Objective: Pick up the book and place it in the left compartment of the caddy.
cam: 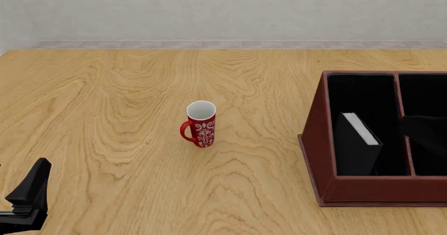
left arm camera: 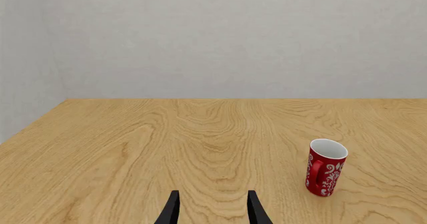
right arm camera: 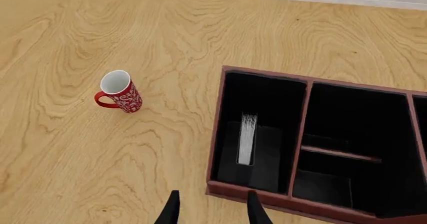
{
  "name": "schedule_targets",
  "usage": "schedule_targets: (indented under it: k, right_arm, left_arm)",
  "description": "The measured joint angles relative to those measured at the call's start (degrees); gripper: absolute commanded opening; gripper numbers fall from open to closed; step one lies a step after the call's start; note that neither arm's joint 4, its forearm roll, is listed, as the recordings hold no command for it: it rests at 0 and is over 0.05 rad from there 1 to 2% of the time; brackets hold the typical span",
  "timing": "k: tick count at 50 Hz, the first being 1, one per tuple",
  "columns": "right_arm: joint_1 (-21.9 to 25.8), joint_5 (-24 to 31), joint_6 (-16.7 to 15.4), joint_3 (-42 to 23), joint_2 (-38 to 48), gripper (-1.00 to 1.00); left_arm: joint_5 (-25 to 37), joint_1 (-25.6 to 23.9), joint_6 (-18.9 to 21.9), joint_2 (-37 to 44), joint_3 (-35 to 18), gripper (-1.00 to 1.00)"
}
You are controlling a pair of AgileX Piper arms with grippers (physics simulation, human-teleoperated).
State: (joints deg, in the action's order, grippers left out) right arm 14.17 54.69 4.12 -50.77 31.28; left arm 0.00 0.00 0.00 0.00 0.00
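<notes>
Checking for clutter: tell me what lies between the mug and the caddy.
Nothing: only bare table lies between the mug and the caddy, as the front view shows.

table (cam: 125, 88): matt grained wood | caddy (cam: 315, 120): dark wood | mug (cam: 202, 127): glossy glazed

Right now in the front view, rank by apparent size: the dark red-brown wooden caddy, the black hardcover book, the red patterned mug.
1. Dark red-brown wooden caddy, largest though partly cropped.
2. Black hardcover book.
3. Red patterned mug, smallest.
</notes>
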Motion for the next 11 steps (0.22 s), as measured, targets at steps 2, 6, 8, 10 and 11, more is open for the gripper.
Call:
schedule_targets:
  k: [2,6,8,10,11]
  right_arm:
    - [0.2,0.0,0.1,-0.3,-0.1,1.00]
    - [0.7,-0.2,0.1,-1.0,-0.2,1.00]
    - [0.9,-0.3,0.2,-1.3,-0.2,1.00]
    - [1.1,-0.5,0.3,-1.7,-0.2,1.00]
    - [1.3,-0.6,0.4,-1.8,-0.2,1.00]
  left_arm:
    - [0.0,0.0,0.0,0.0,0.0,1.00]
    - [0.0,0.0,0.0,0.0,0.0,1.00]
    - [0.0,0.0,0.0,0.0,0.0,1.00]
    - [0.0,0.0,0.0,0.0,0.0,1.00]
    - [0.0,0.0,0.0,0.0,0.0,1.00]
